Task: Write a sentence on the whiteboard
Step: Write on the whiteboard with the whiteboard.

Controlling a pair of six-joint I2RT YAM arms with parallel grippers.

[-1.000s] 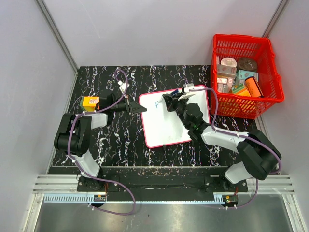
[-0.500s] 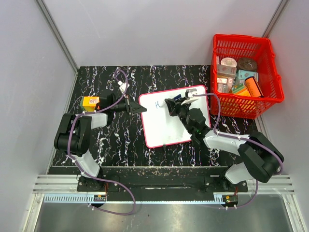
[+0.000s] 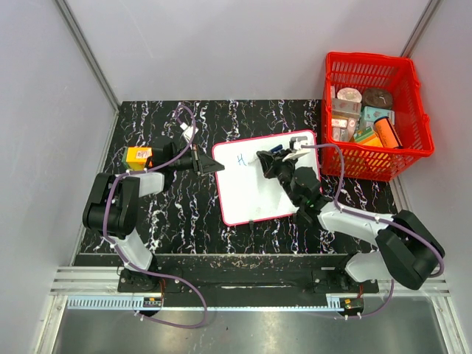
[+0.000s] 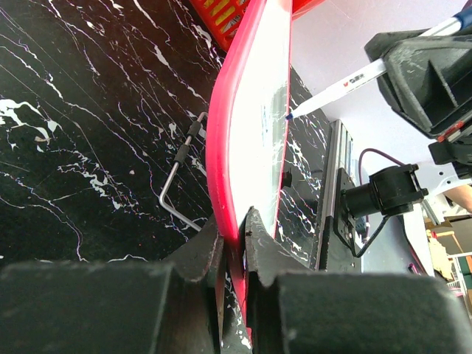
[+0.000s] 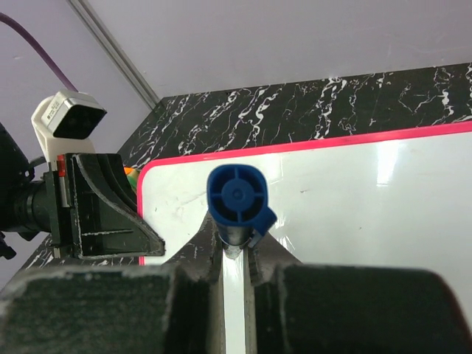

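Furthest to the left, a small yellow box (image 3: 138, 156) stands on the black marbled table (image 3: 184, 221), just beside the left arm (image 3: 118, 206). This arm reaches to the right, and the left gripper (image 3: 211, 164) pinches the left edge of the whiteboard (image 3: 254, 195). In the left wrist view its two fingers (image 4: 258, 236) are pressed on the red-pink frame (image 4: 228, 147) from both sides. A thin bent metal wire (image 4: 181, 173) shows just beside the frame, on the table side.

The whiteboard lies in the middle of the table, a little turned, between the two arms. Of the sentence (image 3: 240, 158) only one blue mark is readable, something like an H, near the upper left corner of the board.

To the right of this mark, the right gripper (image 3: 265, 158) is over the board. Its jaws are closed on a marker (image 5: 236, 195), whose blue end points toward the wrist camera. From the left wrist view the marker tip (image 4: 287, 116) is very near to the white surface, but it is hard to say if it really touches.

At the far right, a red basket (image 3: 369, 57) stands right beside the board's right edge, at the back corner of the table. Small boxes and rolls lie in it.
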